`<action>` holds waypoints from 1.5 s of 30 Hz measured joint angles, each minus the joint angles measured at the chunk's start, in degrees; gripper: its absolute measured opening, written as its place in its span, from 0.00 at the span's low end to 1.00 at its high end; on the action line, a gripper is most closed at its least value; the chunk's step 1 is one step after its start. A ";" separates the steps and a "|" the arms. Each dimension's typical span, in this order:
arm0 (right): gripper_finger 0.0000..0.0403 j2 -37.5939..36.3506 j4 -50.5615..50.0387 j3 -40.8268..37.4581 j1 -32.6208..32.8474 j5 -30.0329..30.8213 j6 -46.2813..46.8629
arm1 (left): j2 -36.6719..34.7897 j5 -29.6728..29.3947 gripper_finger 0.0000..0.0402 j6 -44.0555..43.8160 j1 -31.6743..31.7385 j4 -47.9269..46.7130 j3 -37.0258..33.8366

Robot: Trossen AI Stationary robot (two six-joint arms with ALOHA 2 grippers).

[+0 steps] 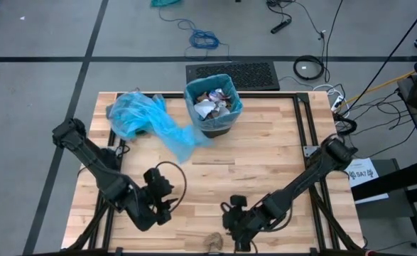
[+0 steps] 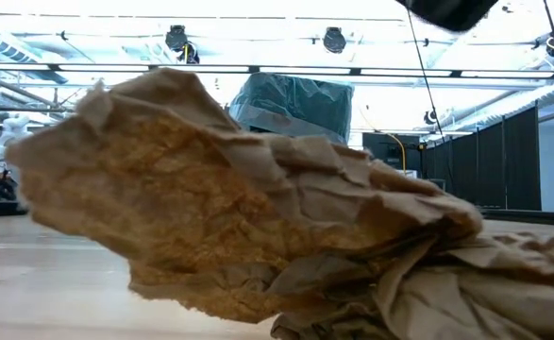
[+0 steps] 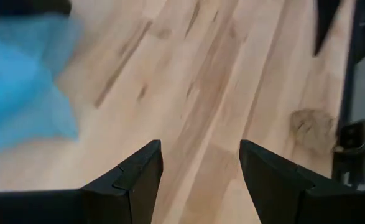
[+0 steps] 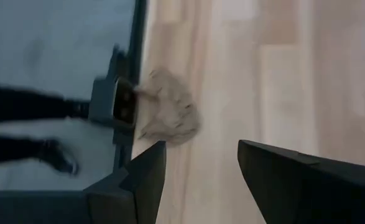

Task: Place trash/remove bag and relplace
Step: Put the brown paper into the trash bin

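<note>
A brown crumpled paper wad (image 1: 212,241) lies at the table's near edge; it fills the low view (image 2: 258,217) and shows in the right wrist view (image 4: 170,111). A bin (image 1: 213,107) lined with a blue bag stands at the table's far middle, filled with trash (image 1: 212,99) of white and brown scraps. A loose blue bag (image 1: 145,118) lies crumpled left of the bin. My left gripper (image 3: 201,149) hovers open over bare wood at the near left (image 1: 167,206). My right gripper (image 4: 201,149) is open just right of the wad (image 1: 231,224), above the table.
A small camera mount (image 4: 123,102) sits at the table's near edge beside the wad. A dark keyboard-like mat (image 1: 231,74) lies on the floor beyond the bin. Cables run along the floor at the far right (image 1: 315,67). Bare wood (image 1: 265,156) lies between the bin and the grippers.
</note>
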 joint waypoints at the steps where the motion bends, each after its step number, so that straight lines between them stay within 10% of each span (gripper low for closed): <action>1: 0.48 1.09 1.02 0.00 0.02 -1.10 -1.52 | 0.00 0.00 0.53 -1.97 -0.48 0.34 -1.48; 20: 0.47 16.74 21.63 0.00 -1.55 -10.57 -10.69 | 0.00 0.74 0.53 -10.47 -1.97 5.52 -11.44; 25: 0.28 17.40 22.91 0.02 -2.20 -10.27 -8.80 | 0.00 2.23 0.53 -10.75 -1.69 0.92 -11.46; 29: 0.04 15.54 17.18 0.00 -3.92 -10.43 -5.92 | -0.17 2.39 0.53 -10.71 -1.39 -3.27 -11.46; 45: 0.00 -5.88 -4.42 0.00 -15.00 6.09 -5.55 | -22.02 -8.35 0.53 3.73 9.27 -18.70 -15.83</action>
